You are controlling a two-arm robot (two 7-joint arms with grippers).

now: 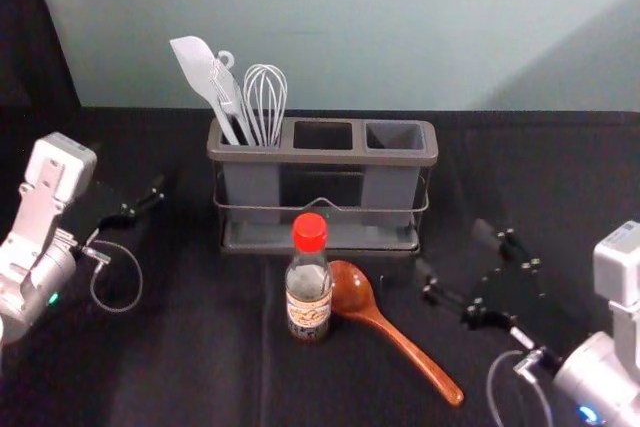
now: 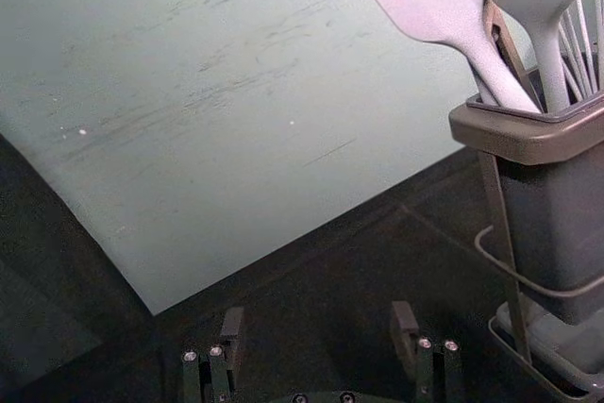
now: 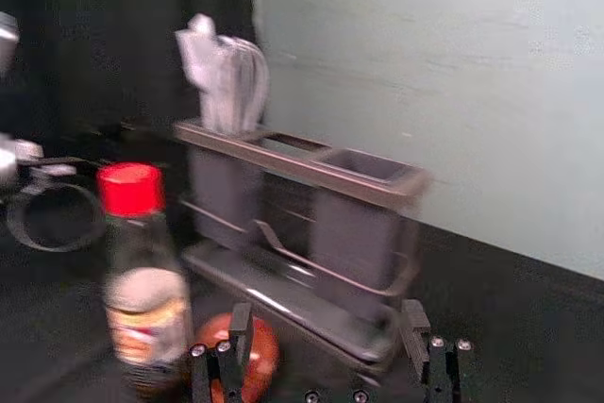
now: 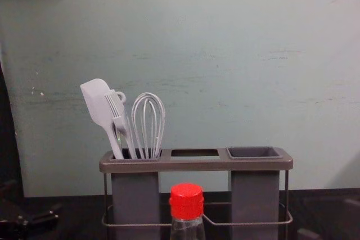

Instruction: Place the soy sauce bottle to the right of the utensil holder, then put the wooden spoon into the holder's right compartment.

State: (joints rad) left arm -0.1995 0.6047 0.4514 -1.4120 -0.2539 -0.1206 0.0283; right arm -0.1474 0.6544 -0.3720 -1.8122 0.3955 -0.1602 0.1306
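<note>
Two grippers, both set wide, nothing held: R gripper [image 1: 453,250] out over the cloth [image 1: 210,372], just R of the spoon [image 1: 415,355]; L gripper [image 1: 143,202] parked L of the holder [image 1: 325,157]. Bottle [image 1: 309,292] upright in front of holder, approx. mid; spoon flat, bowl just beside bottle (contact? can't tell), handle running R & toward robot.

Step, my read: R gripper to take bottle first. Risks:
1. Spoon lies btw. R gripper & bottle. Low approach from R may ride onto bowl, shove it into bottle base → tip.
2. Bottle tall, narrow; off-centre or too-high pinch could topple or twist it.
3. Carry R too low: base may clip holder's front wire [image 1: 345,209] or drag spoon.
4. Set down too close to holder's R end, bottle may obstruct the arm at R compt. [image 1: 395,135] later.
5. Spoon handle smooth, round: may roll in grip, catch on compt. rim.
</note>
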